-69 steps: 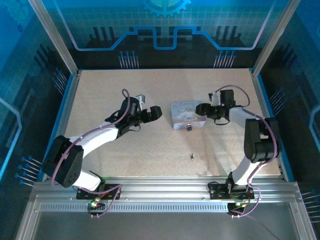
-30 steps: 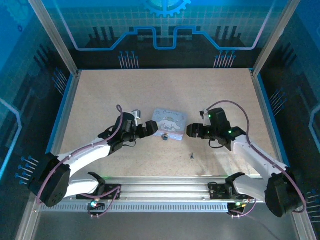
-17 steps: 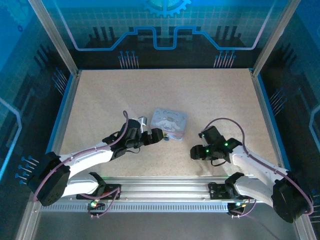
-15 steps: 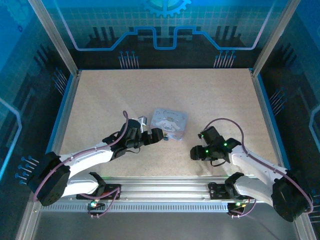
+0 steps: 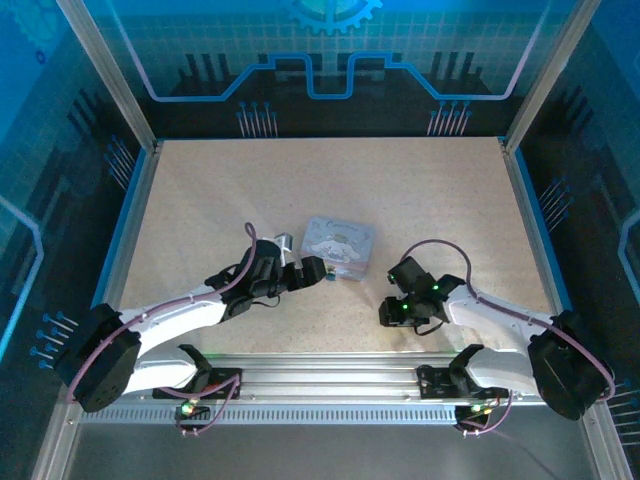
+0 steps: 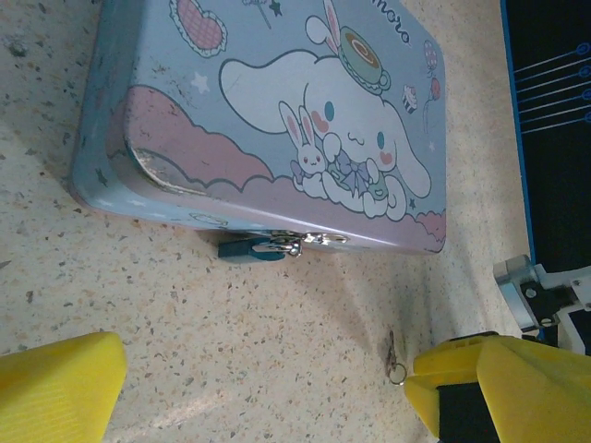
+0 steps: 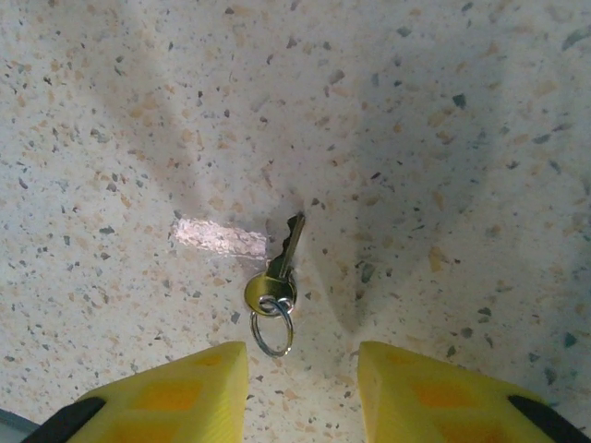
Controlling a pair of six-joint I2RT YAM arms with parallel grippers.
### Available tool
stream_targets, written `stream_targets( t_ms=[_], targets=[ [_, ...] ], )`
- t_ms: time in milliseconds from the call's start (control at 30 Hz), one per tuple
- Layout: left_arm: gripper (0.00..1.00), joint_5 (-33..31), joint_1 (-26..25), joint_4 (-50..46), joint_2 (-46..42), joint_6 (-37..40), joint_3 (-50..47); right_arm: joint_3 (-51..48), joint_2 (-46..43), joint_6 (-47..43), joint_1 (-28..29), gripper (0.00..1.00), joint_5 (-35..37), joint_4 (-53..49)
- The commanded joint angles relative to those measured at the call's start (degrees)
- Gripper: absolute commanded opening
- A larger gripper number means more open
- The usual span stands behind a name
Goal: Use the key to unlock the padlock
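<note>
The padlock (image 6: 245, 247) is a small dark teal body with a metal shackle. It hangs from the clasp on the near side of the lavender cartoon tin (image 6: 277, 101) and rests on the table. My left gripper (image 6: 277, 406) is open, its yellow fingers (image 6: 55, 388) wide apart a little short of the padlock; from above it (image 5: 318, 270) sits just left of the tin (image 5: 338, 243). The key (image 7: 280, 272), brass-headed with a wire ring, lies flat on the table. My right gripper (image 7: 300, 388) hovers open over it, the ring just ahead of the gap. The key (image 6: 394, 355) lies well away from my left gripper.
The speckled tabletop (image 5: 250, 190) stretches far behind the tin. An aluminium rail (image 5: 330, 375) runs along the near edge, close behind my right gripper (image 5: 386, 312). Blue walls stand on either side.
My right gripper has swung from beside the tin toward the near edge, over the key, and its fingers have narrowed. The left gripper has shifted slightly nearer and stays wide open.
</note>
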Motion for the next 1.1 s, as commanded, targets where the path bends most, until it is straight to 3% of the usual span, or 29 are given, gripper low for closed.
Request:
stream_targets(
  t_ms=[0,400,1067],
  targets=[
    [0.99,-1.0,-0.4,-0.5,-1.4,0.4,-0.6,1.2,0.9,1.1,1.0,0.36,0.7,1.1],
    [0.99,-1.4,-0.4,-1.0,-1.8,0.6,-0.8,1.3,2.7,1.7,1.5,0.3,0.2,2.6],
    [0.99,-1.5,-0.4,-2.3,-4.4,-0.3,-1.5,0.7,1.0,0.3,2.1,0.0,1.9,2.5]
  ],
)
